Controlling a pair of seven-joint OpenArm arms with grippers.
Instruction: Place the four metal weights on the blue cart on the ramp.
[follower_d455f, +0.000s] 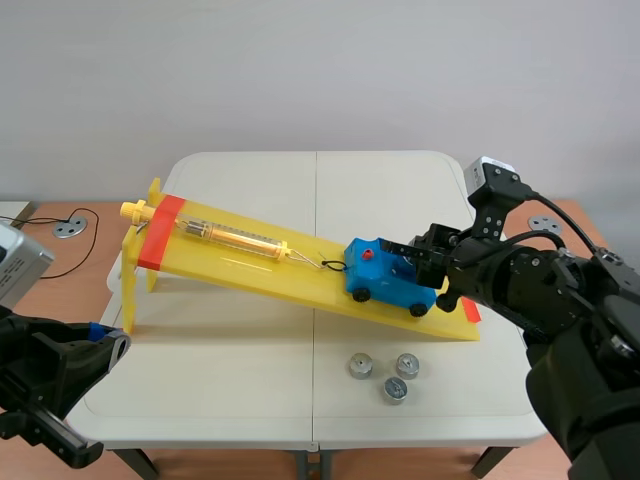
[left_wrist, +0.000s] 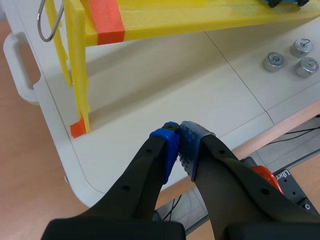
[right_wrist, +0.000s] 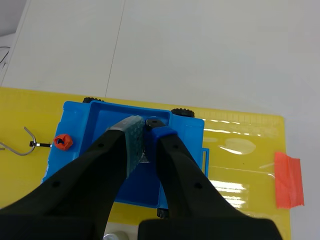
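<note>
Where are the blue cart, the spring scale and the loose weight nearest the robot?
blue cart (follower_d455f: 389, 288): scene view, on its side wall between the two wheels.
spring scale (follower_d455f: 235, 238): scene view, on the middle of its clear barrel.
nearest weight (follower_d455f: 394, 390): scene view, on its top face.

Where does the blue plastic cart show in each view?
Scene view: blue plastic cart low on the yellow ramp.
Left wrist view: only a sliver with wheels, far ahead of the left gripper.
Right wrist view: under the right gripper.
Shared landmark: the yellow ramp.
</note>
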